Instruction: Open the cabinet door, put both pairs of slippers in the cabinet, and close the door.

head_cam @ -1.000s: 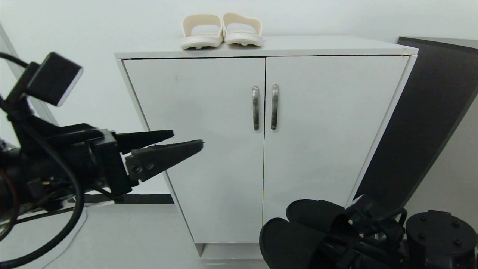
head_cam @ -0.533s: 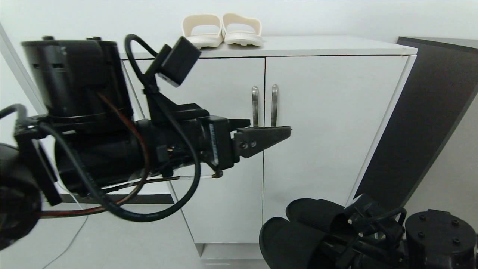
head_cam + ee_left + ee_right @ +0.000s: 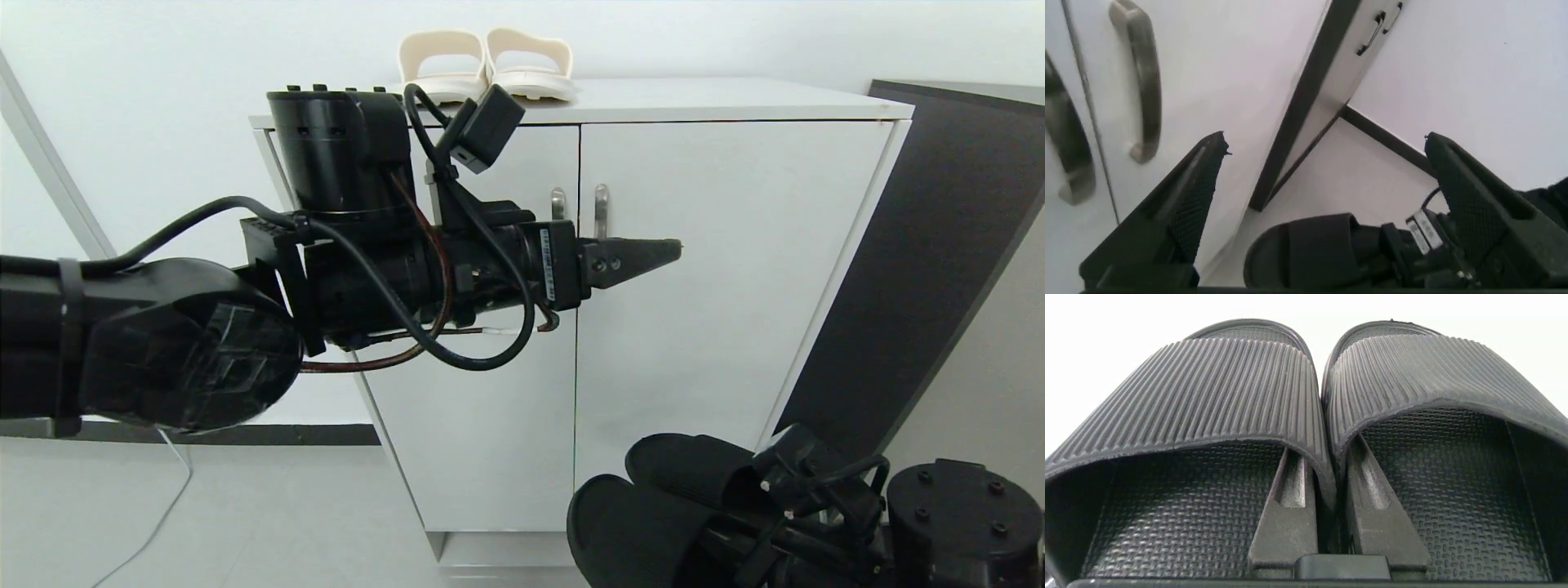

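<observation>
Head view: cabinet (image 3: pixel 718 286) doors both shut; cream slippers (image 3: pixel 486 69) at the back edge of its top; left gripper (image 3: pixel 665 249) level with the handles (image 3: pixel 602 208)
Left wrist view: fingers (image 3: pixel 1184 212) spread wide, holding nothing, handles just beside
Right wrist view: right gripper (image 3: pixel 1327 469) clamped on both black slippers (image 3: pixel 1233 400)
Progress: judged at door-opening; neither pair stowed yet

You have a plain white wall (image 3: pixel 163 82) at the back and a pale grey floor (image 3: pixel 269 523) below it, joined by a black skirting strip (image 3: pixel 326 434). A tall dark grey flat panel (image 3: pixel 922 269) stands at the right. A thin pale cable (image 3: pixel 167 498) trails across the floor at the left, below a slanted grey bar (image 3: pixel 57 180).
</observation>
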{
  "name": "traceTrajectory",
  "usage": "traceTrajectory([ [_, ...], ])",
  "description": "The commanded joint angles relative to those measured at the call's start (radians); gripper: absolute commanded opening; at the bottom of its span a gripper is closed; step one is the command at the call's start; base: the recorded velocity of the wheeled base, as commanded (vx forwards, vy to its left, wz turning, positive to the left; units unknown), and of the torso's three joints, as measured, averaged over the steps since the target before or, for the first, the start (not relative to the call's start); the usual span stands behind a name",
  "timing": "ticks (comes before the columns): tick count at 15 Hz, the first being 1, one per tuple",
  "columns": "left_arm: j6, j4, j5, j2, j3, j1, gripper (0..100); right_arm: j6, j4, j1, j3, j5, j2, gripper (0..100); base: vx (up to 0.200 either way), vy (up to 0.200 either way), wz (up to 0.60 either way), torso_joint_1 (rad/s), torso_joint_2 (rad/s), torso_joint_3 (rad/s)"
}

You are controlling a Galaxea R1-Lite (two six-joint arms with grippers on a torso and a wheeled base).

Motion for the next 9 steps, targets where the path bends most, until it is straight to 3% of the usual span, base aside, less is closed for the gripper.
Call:
traceTrajectory([
  [1,-0.005,-0.010,-0.004,0.035,-0.027,0.023,100,-0.001,0.000,0.002,0.000,-0.001,-0.001,0,0.000,0.000,0.00,0.000,0.00,0.000],
  [9,-0.001,-0.013,0.111,0.150,-0.152,0.053,100,-0.021,0.000,0.004,0.002,-0.001,-0.001,0,0.000,0.000,0.00,0.000,0.00,0.000],
])
